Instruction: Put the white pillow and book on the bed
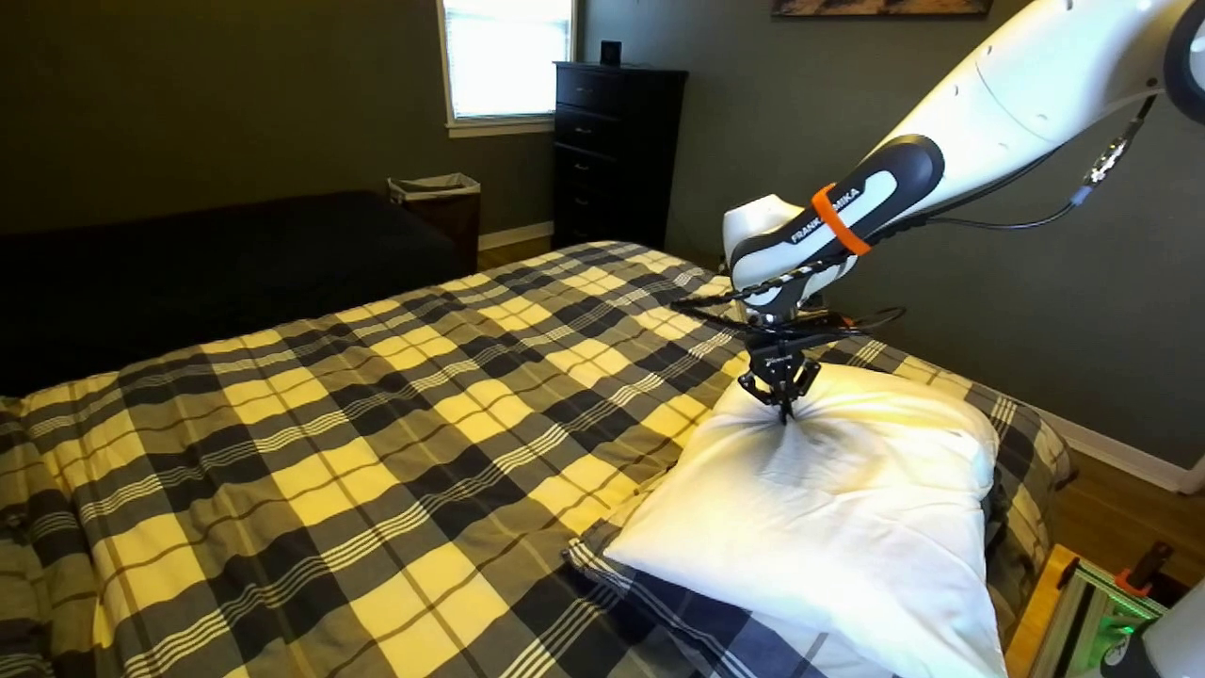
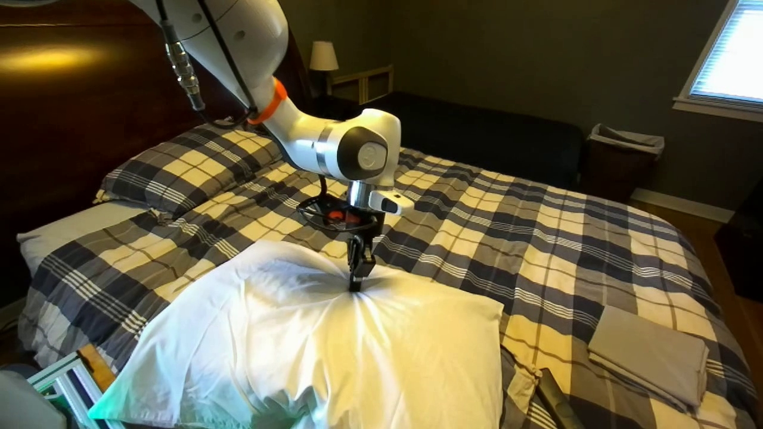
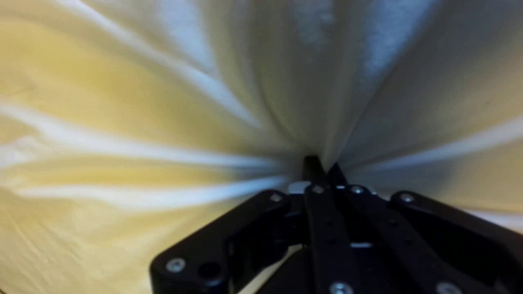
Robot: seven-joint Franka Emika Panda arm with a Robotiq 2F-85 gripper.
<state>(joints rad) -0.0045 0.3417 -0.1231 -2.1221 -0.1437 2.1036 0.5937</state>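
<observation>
The large white pillow (image 1: 810, 537) lies at the near side of the bed (image 1: 377, 452), partly over a plaid pillow. It also shows in an exterior view (image 2: 369, 357) and fills the wrist view (image 3: 102, 114). My gripper (image 1: 785, 412) points down at the pillow, its fingertips (image 2: 355, 285) shut on a pinch of cloth. In the wrist view, folds run from all sides to the fingertips (image 3: 325, 169). A flat pale grey rectangle lies on the plaid comforter (image 2: 465, 238); its layered edge looks like folded cloth.
A navy plaid pillow (image 1: 734, 621) sticks out under the white pillow. A dark long object (image 2: 557, 399) lies beside it. Another plaid pillow (image 2: 191, 167) rests by the headboard (image 2: 59, 71). The robot's metal stand (image 1: 1083, 612) is close to the bed's edge.
</observation>
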